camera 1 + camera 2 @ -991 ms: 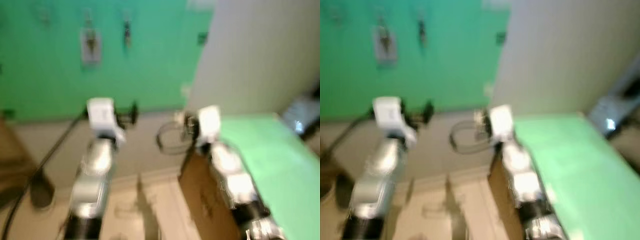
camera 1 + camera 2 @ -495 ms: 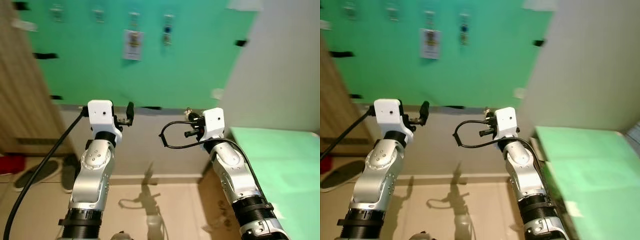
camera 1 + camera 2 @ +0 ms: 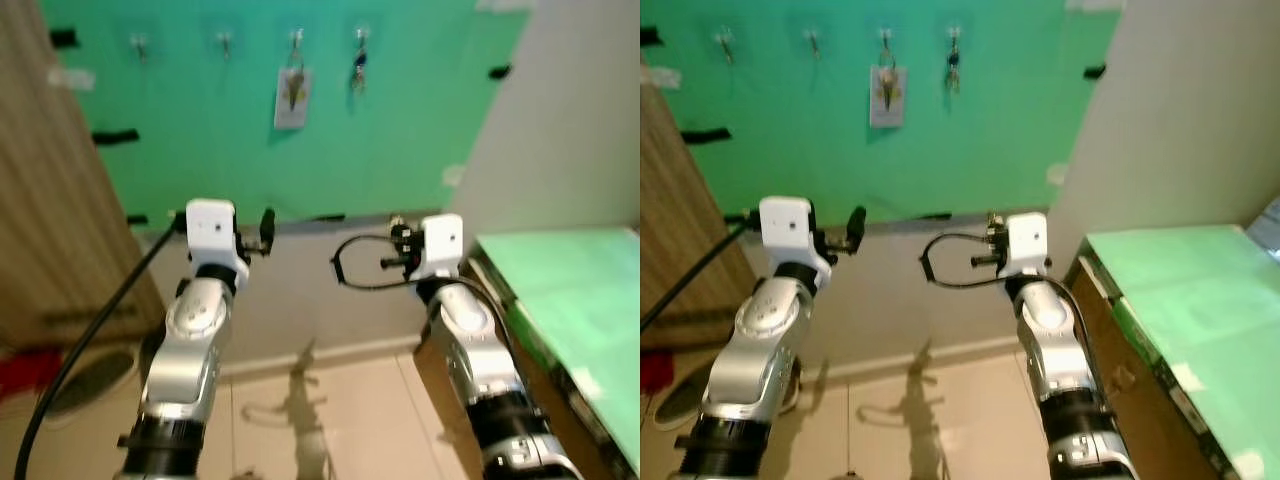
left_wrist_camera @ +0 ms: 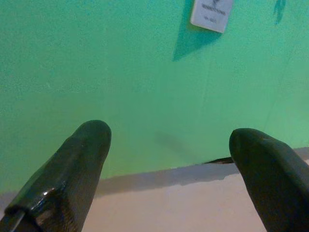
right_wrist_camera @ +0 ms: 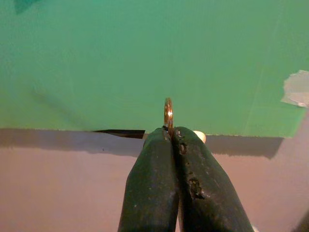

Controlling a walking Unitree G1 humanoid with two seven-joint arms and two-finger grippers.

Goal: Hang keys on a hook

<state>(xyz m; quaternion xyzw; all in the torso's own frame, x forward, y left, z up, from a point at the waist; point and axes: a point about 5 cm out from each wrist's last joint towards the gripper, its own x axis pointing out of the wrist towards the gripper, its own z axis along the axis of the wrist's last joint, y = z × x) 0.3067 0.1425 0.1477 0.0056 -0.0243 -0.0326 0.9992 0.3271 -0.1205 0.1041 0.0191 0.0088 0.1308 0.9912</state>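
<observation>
Your right hand [image 5: 172,137] has its two fingers pressed tight together on a brass key ring [image 5: 168,112], which stands edge-on just above the fingertips in the right wrist view. So the keys are with you, in that hand, raised in front of the green wall panel [image 3: 240,150] and well below the row of hooks. From the head views the right hand [image 3: 992,232] sits at the level of the panel's lower edge, where green meets the pale grey wall beneath.

Your left hand [image 4: 169,150] is spread wide, fingers well apart with nothing between them, also pointing at the green panel near its lower edge. In the head view it sits level with the right one [image 3: 265,226], and apart from it.

Up on the panel, four small hooks [image 3: 812,40] run in a row near the top edge. The third from the left carries a white tag [image 3: 885,95] with something hanging in front of it; the fourth carries a dark bunch of keys [image 3: 953,68]. What hangs on the two left hooks is too small to tell.

At the right stands a cabinet with a green top [image 3: 1180,300], its near corner close to your right arm. A wooden door [image 3: 50,220] lines the left, and tiled floor [image 3: 940,400] lies below.
</observation>
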